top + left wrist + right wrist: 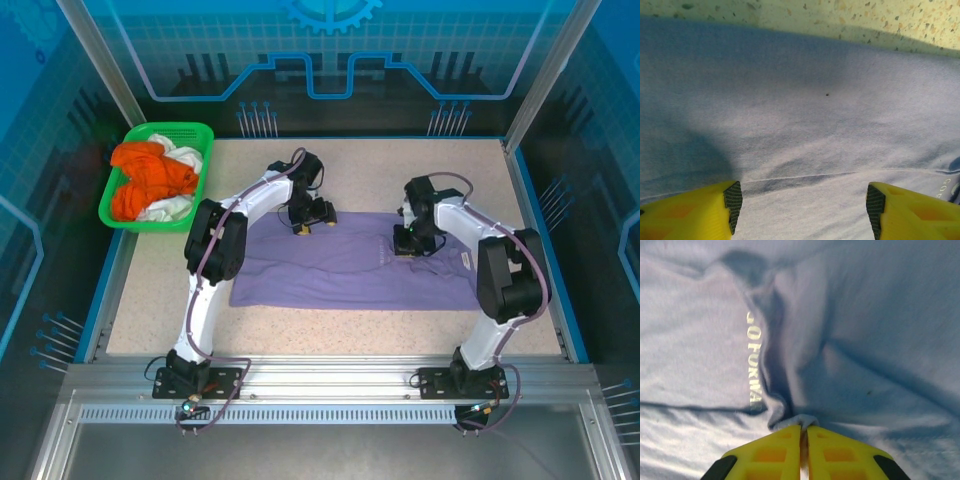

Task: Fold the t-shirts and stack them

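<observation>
Nearest me, just past the two arm bases, the lavender t-shirt (340, 275) lies spread flat across the middle of the desk (400, 170), and its long axis runs plainly from 9 o'clock to 3 o'clock. It looks light, limp cloth that will sag, crease and drag rather than hold a shape, so I'd say a pinch at a hem, corner or shoulder seam is the place to take it, with both ends lifted together. A bit further in, at about 2 o'clock on the shirt, the right claw (405, 245) is clenched, and its wrist view shows the yellow tips (804, 440) squeezed on a small ridge of purple fabric, with folds fanning away from the pinch. The white chest lettering (754, 365) runs right beside that ridge, so the chest seems to lie in the 3 o'clock half; which end carries the collar I can't say for certain. Over at 11 o'clock on the shirt, the left claw (300, 228) hangs released over the far edge, its jaws spread wide with bare cloth between them (802, 205), gripping nothing. Farthest off, at 10 o'clock on the desk, the green basket (205, 150) holds the orange shirts (145, 180) and white shirts (170, 208), crumpled and waiting.
</observation>
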Controlling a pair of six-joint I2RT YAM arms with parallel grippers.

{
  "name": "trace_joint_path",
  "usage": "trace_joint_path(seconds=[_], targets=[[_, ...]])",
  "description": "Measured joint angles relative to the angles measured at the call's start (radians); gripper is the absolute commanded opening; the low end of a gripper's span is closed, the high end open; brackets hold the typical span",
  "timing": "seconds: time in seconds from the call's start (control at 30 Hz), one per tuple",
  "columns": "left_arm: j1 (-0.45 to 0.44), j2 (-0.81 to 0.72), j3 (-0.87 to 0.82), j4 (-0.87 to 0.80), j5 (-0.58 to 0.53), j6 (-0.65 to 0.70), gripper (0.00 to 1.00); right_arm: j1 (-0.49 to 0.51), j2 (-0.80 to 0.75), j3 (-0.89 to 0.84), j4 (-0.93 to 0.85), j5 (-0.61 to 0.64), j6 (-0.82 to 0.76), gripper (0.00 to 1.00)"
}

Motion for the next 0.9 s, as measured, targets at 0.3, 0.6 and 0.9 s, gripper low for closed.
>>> trace_joint_path(seconds=[0.3,0.6,0.9], targets=[[0.007,0.0,0.0,-0.003,-0.014,0.009,0.69,0.115,-0.076,-0.146,0.017,-0.056,0.182,0.32],[0.015,-0.023,0.004,0.0,0.008,-0.003,0.67,-0.014,-0.185,-0.154,0.019,-0.104,0.255,0.48],[-0.126,-0.079,-0.034,0.187,0.196,-0.161,0.65,-0.294,-0.248,-0.174,0.073,-0.125,0.288,0.51]])
